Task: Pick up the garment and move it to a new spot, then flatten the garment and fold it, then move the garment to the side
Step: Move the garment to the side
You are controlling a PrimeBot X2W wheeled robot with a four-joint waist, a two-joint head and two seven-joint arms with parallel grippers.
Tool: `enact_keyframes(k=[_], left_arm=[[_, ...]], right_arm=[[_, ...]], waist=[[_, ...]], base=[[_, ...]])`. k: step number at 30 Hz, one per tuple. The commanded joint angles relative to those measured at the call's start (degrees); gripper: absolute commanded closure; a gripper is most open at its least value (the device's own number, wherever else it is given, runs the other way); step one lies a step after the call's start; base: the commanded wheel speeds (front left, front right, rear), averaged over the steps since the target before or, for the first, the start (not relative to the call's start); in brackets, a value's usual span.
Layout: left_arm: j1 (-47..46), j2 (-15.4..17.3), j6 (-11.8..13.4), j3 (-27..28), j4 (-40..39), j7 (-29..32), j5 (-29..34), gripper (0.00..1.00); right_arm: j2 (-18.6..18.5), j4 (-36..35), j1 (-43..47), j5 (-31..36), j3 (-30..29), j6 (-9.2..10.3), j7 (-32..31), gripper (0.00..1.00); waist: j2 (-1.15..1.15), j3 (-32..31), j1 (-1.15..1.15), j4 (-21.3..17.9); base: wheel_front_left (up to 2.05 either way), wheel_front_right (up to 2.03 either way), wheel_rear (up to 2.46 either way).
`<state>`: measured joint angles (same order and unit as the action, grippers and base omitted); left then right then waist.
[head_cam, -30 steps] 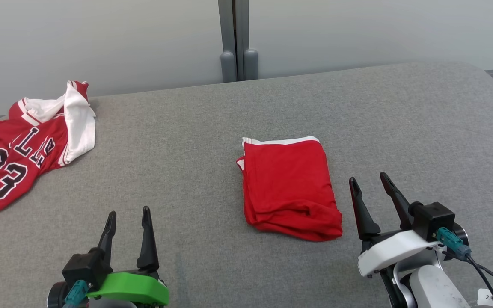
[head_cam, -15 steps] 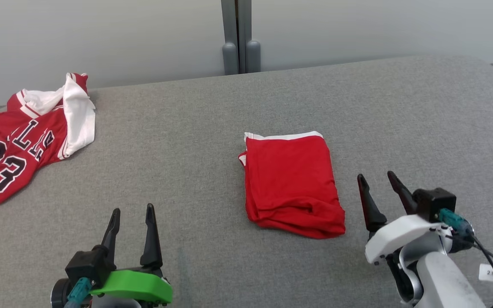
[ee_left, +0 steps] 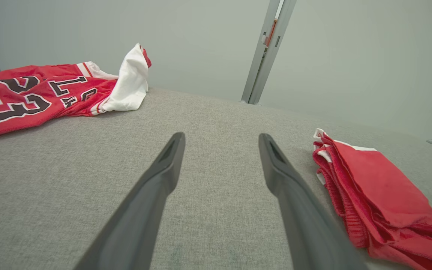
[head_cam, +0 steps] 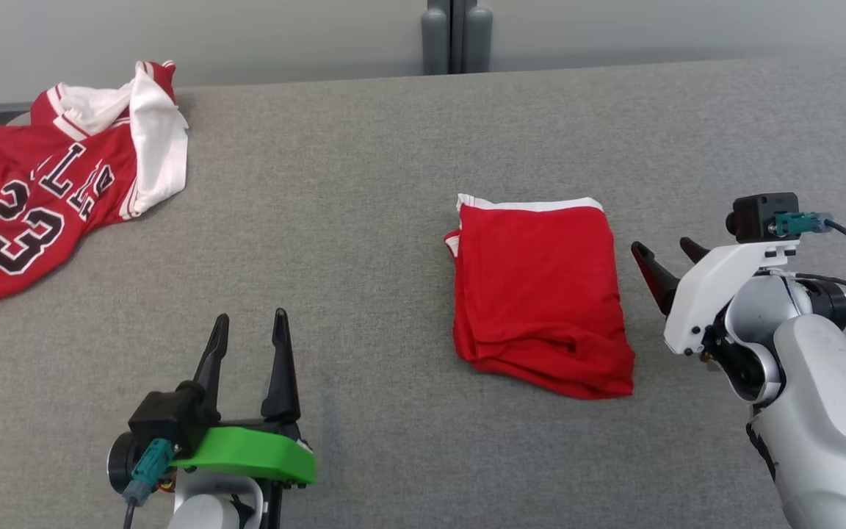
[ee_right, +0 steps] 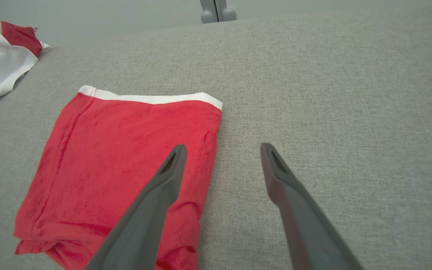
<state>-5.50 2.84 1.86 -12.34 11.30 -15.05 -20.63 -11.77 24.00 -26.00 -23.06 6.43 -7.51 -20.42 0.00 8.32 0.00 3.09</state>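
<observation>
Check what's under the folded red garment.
The folded red garment lies flat on the grey fabric surface, its own stacked layers showing at the near edge. Whether anything else lies beneath is hidden.

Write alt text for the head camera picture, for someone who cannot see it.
A folded red garment with a white band lies on a grey surface between two open grippers, the left gripper at lower left, the right gripper beside its right edge. A crumpled red jersey numbered 23 lies at far left.

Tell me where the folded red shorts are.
Head view: folded red shorts lie right of centre on the grey cushion, just left of the right gripper.
</observation>
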Motion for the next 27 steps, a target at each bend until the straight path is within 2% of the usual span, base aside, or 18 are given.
enact_keyframes(k=[1,4,11,12,14,15,16,17,18,23,27], left_arm=[[-1.44,0.11,0.17,-0.23,-0.29,-0.19,-0.16,0.0],[-2.36,0.11,0.31,-0.66,-0.57,-0.19,-0.1,0.0],[-3.47,0.11,0.7,-1.19,-0.97,-0.19,-0.36,0.0],[-3.52,0.11,0.78,-1.21,-1.02,-0.19,-0.4,0.0],[-3.47,0.11,0.9,-1.11,-1.1,-0.19,-0.39,0.0],[-3.47,0.11,0.95,-1.13,-1.1,-0.19,-0.36,0.0],[-3.55,0.11,0.96,-1.25,-1.1,-0.19,-0.32,0.0],[-3.67,0.11,0.98,-1.27,-1.13,-0.19,-0.28,0.0],[-3.81,0.11,0.92,-1.38,-1.17,-0.19,-0.17,0.0],[-4.38,0.12,0.72,-1.18,-1.65,-0.2,0.63,0.0],[-5.07,0.12,0.53,-0.1,-2.49,-0.19,1.76,0.0]], right_arm=[[-0.48,0.56,-0.79,-0.93,0.32,0.04,-1.74,0.0],[-2.21,1.81,-1.81,-2.1,1.57,0.05,-5.66,0.0],[-3.82,5.52,-2.79,-4.29,2.25,0.05,-8.75,0.0],[-3.9,5.93,-2.81,-4.75,2.57,0.05,-8.98,0.16],[-4.0,6.41,-2.79,-5.28,3.12,0.05,-9.08,0.56],[-3.97,6.56,-2.91,-5.55,3.4,0.05,-9.0,0.62],[-3.89,6.71,-2.99,-5.8,3.78,0.05,-8.89,0.81],[-3.82,6.76,-3.13,-6.0,3.97,0.05,-8.52,0.95],[-3.85,6.77,-3.4,-6.17,4.17,0.05,-8.15,1.0],[-4.77,6.29,-5.44,-5.96,4.33,0.09,-4.03,1.0],[-5.54,5.78,-7.09,-5.21,4.57,0.08,-1.39,1.0]], waist=[[0.0,3.12,0.0,3.18],[0.0,4.68,0.0,4.9],[0.0,6.73,0.0,7.29],[0.0,6.88,0.0,7.37],[0.0,7.15,0.0,7.3],[0.0,7.24,0.0,7.18],[0.0,7.38,0.0,6.95],[0.0,7.49,0.0,6.66],[0.0,7.61,0.0,6.27],[0.0,8.32,0.0,3.27],[0.0,9.41,0.0,-0.87]], base=[[0.0,0.0,0.0],[0.0,0.0,0.0],[0.0,0.0,0.0],[0.0,0.0,0.0],[0.0,0.0,0.0],[0.0,0.0,0.0],[0.0,0.0,0.0],[0.0,0.0,0.0],[0.0,0.0,0.0],[0.0,0.0,0.0],[0.0,0.0,0.0]])
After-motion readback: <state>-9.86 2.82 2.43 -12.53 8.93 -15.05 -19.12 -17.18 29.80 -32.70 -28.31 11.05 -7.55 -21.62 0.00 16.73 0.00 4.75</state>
